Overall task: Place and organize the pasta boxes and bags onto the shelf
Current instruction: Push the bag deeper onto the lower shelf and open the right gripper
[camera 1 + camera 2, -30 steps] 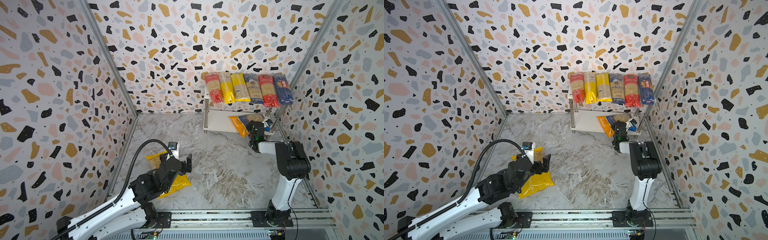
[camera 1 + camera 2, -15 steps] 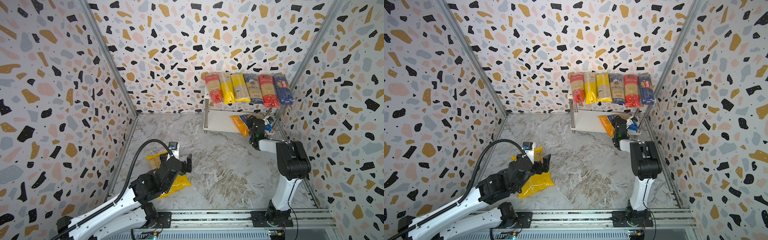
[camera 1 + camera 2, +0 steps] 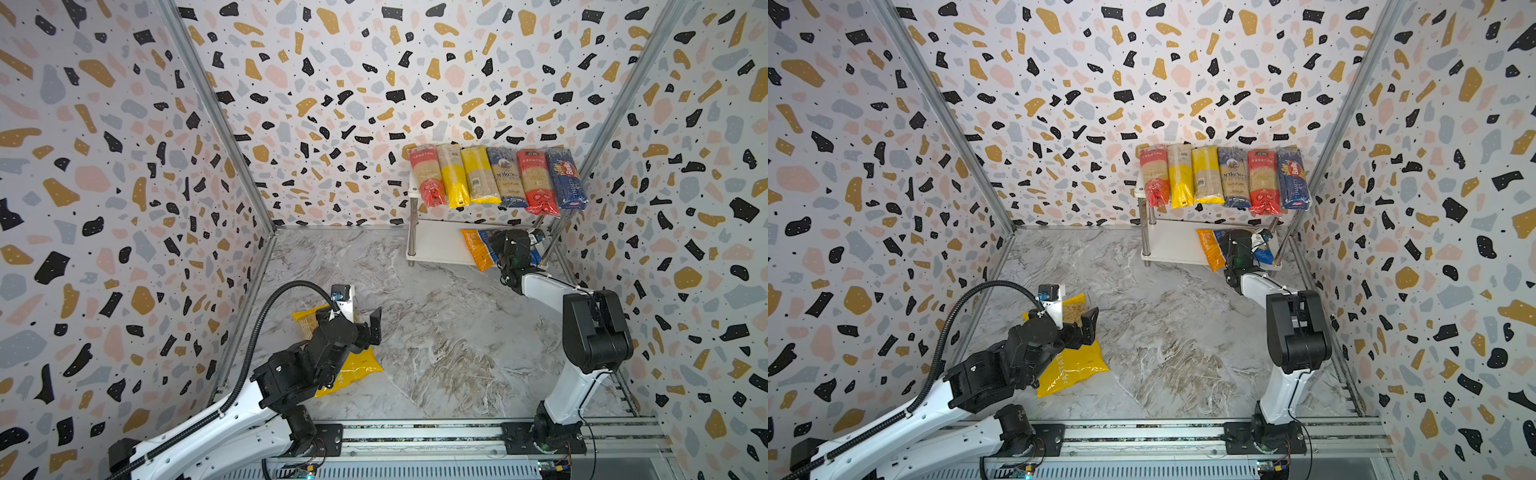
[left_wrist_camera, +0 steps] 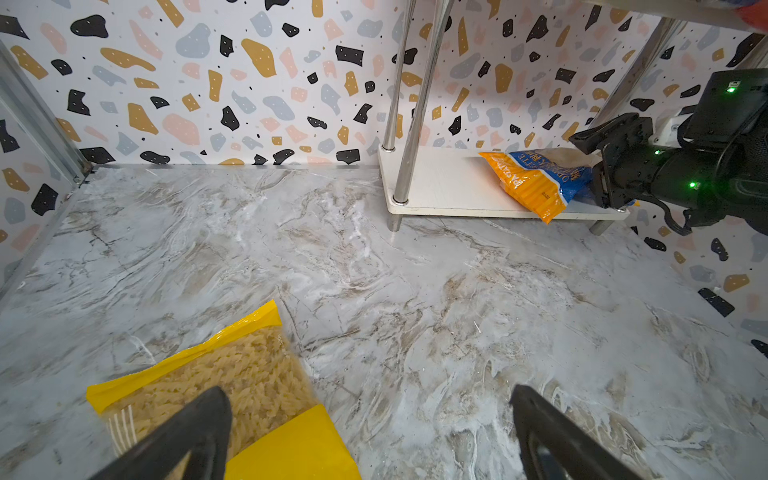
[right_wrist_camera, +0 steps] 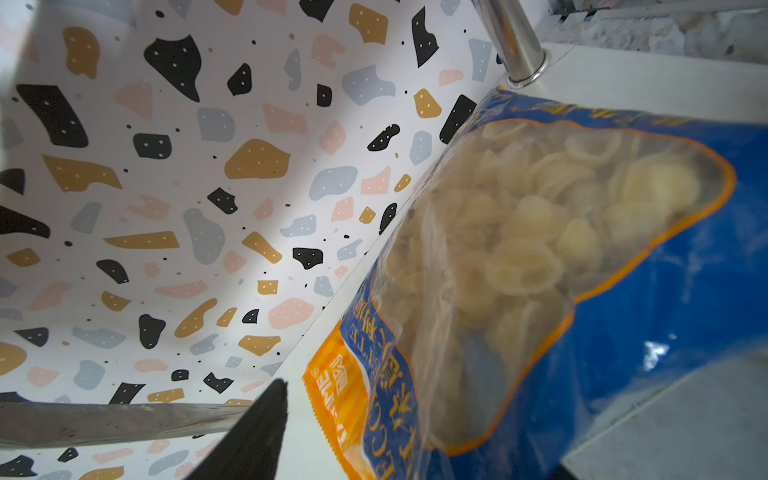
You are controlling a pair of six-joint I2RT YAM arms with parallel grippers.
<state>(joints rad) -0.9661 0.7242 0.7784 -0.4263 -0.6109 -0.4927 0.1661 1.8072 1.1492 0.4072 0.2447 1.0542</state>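
Shelf [image 3: 432, 251] at the back right of the tabletop [image 3: 440, 332]. Six long spaghetti packs [image 3: 496, 176] lie side by side on its upper board. The blue-orange bag [image 3: 477, 249] lies on the lower board, one corner over the front edge. The right gripper [image 4: 598, 170] is at this bag's end; whether its jaws grasp it cannot be told. The left gripper [image 4: 368, 411], jaws spread wide and empty, hovers over the yellow bag [image 3: 1077, 365] on the tabletop.

Six spaghetti packs [image 3: 1223, 178] lie side by side on the top board of the shelf [image 3: 1173, 249]. A blue-orange bag [image 3: 1209, 249] lies on the lower board, with the right gripper [image 3: 1250, 241] over it. The left gripper [image 3: 1075, 322] hangs above a yellow bag [image 3: 1079, 365] on the floor [image 3: 1183, 332].
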